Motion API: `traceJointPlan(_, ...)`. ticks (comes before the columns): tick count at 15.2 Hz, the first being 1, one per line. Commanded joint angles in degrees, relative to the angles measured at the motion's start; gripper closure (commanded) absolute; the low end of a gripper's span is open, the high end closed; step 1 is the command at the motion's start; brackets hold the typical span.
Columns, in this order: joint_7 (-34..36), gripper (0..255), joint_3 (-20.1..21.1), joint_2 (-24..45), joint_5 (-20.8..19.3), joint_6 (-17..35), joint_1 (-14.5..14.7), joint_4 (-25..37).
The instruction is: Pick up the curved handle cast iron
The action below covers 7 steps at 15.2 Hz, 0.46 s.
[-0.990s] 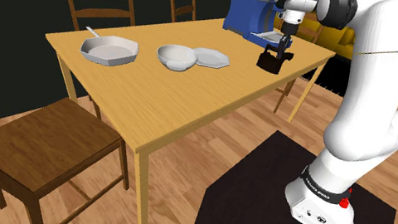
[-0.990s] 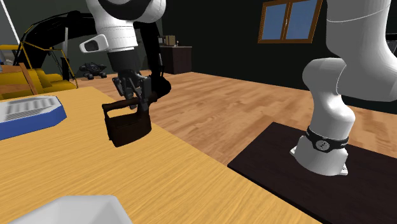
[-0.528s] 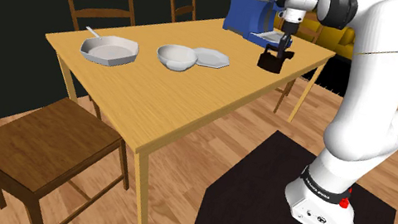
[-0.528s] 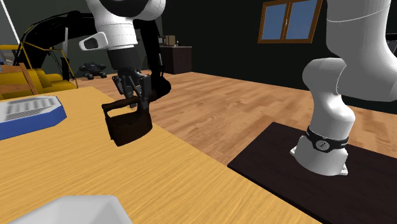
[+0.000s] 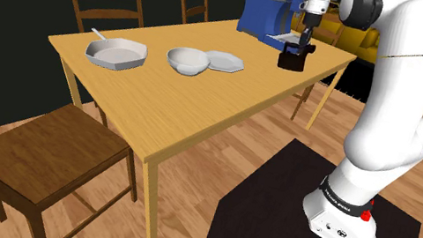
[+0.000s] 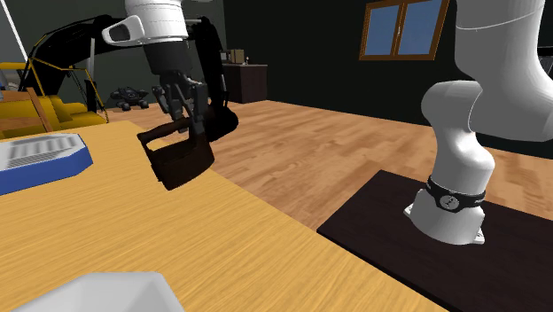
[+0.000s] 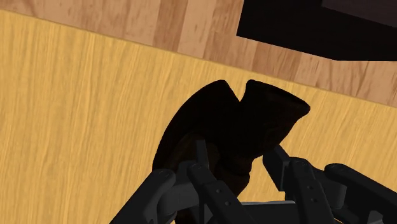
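Note:
The curved handle cast iron (image 5: 290, 60) is a dark brown, almost black flat iron. My gripper (image 5: 304, 42) is shut on its handle and holds it above the wooden table (image 5: 204, 99), near the table's far right corner in the shoulder view. In the second exterior view the iron (image 6: 182, 159) hangs tilted, off the tabletop, under the gripper (image 6: 186, 126). In the wrist view the iron's dark body (image 7: 235, 124) spreads out below the fingers, and the gripper (image 7: 236, 162) clasps the handle between them.
On the table stand a white pan-like dish (image 5: 115, 54), a white bowl (image 5: 187, 60), a white plate (image 5: 224, 60) and a blue appliance (image 5: 265, 7) at the far end. Wooden chairs (image 5: 43, 151) ring the table. A blue tray (image 6: 40, 159) lies near the iron.
The gripper has risen with the iron: it stood on the table a second ago and now hangs tilted above it.

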Motion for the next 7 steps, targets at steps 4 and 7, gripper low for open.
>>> traceJointPlan(4,0.1,255,-0.2,-0.2,-0.1,-3.8,-0.5,3.7)
traceJointPlan(7,0.1,255,-0.2,-0.1,-0.1,-4.7,-0.6,4.7)
